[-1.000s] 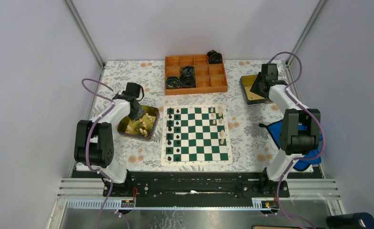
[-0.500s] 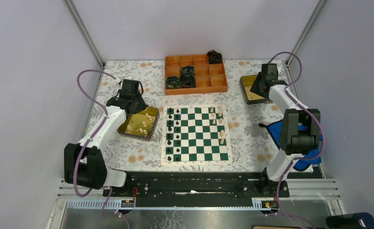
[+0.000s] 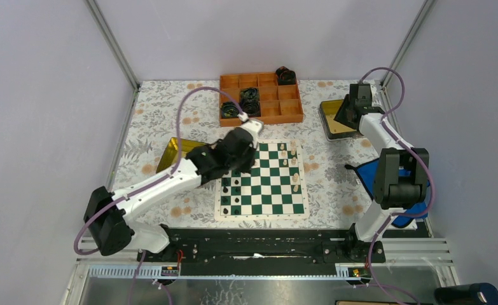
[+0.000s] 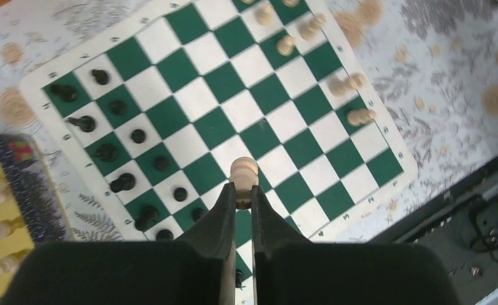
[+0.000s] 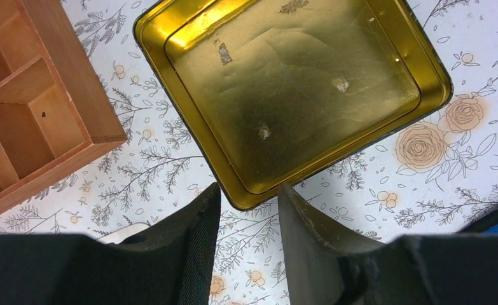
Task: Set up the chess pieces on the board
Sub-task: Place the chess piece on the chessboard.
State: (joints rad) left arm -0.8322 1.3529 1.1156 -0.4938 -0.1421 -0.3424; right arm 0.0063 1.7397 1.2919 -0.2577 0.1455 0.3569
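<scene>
Placement of 1 cream pawn [image 4: 243, 170] is in hand: it is pinched by the left gripper [image 4: 243, 194] above the board [image 3: 262, 216]. Lowering onto a free right-side square is called for next. The right gripper [image 5: 249, 203] is parted and empty, far right.

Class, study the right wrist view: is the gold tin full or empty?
Empty. The tin shows only its bare gold floor with a few scuffs; nothing lies inside it.
</scene>
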